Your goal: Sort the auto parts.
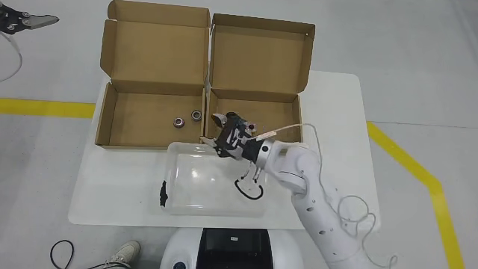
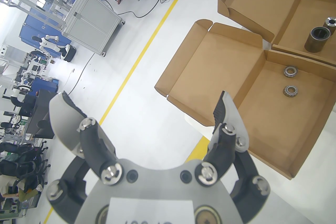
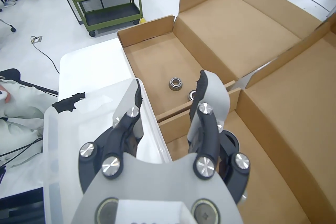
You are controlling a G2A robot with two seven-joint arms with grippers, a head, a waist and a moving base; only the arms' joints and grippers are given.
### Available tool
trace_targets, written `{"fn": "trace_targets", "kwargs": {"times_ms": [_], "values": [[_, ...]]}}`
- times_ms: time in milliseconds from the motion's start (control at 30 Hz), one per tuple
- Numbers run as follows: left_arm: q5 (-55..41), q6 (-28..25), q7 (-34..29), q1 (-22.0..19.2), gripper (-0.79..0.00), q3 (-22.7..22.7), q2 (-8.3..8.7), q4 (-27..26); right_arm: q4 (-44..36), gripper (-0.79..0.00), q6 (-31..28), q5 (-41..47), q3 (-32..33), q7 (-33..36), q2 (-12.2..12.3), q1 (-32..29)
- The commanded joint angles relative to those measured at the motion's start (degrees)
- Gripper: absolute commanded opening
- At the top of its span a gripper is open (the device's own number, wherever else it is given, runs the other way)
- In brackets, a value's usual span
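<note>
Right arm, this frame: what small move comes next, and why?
Probably pull the right tool back to the right, clear of the right-hand box. It is open and empty, high over that box's near wall, with a dark cylinder apparently beneath it, and the clear bin looks empty.

Left cardboard box (image 1: 134, 119) wide open from above, floor bare but for two bearings (image 1: 178, 122) near the corner beside the right cardboard box (image 1: 280, 112), where two metal sleeves (image 2: 317, 40) stand. The right gripper (image 1: 224, 123), jaws spread, hangs over the boxes' meeting walls and the rim of the clear bin (image 1: 198, 185); raised lids (image 1: 154, 56) wall off the far side.
</note>
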Motion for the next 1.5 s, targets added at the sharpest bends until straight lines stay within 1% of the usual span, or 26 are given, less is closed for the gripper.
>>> {"fn": "trace_targets", "kwargs": {"times_ms": [0, 33, 400, 633, 900, 1233, 1467], "values": [[0.0, 0.0, 0.0, 0.0, 0.000, 0.0, 0.00, 0.0, -1.1, -0.102, 0.0, -0.9, 1.1, -1.2, 0.5, -1.5], [0.0, 0.0, 0.0, 0.0, 0.000, 0.0, 0.00, 0.0, -1.7, 0.000, -0.1, -1.3, 1.5, -1.7, 0.7, -2.3], [0.0, 0.0, 0.0, 0.0, 0.000, 0.0, 0.00, 0.0, -6.7, 0.000, 1.0, -3.4, 7.1, -7.5, 3.0, -9.6], [0.0, 0.0, 0.0, 0.0, 0.000, 0.0, 0.00, 0.0, -9.5, 0.000, 2.2, -2.7, 13.1, -12.0, 4.5, -14.7], [0.0, 0.0, 0.0, 0.0, 0.000, 0.0, 0.00, 0.0, -13.3, 0.000, 4.5, -2.0, 20.4, -16.0, 6.0, -22.0], [0.0, 0.0, 0.0, 0.0, 0.000, 0.0, 0.00, 0.0, -17.4, 0.000, 8.7, 0.4, 28.7, -25.9, 7.2, -33.2], [0.0, 0.0, 0.0, 0.0, 0.000, 0.0, 0.00, 0.0, -20.7, 0.000, 10.5, 3.4, 35.6, -29.3, 7.9, -39.2]]}}
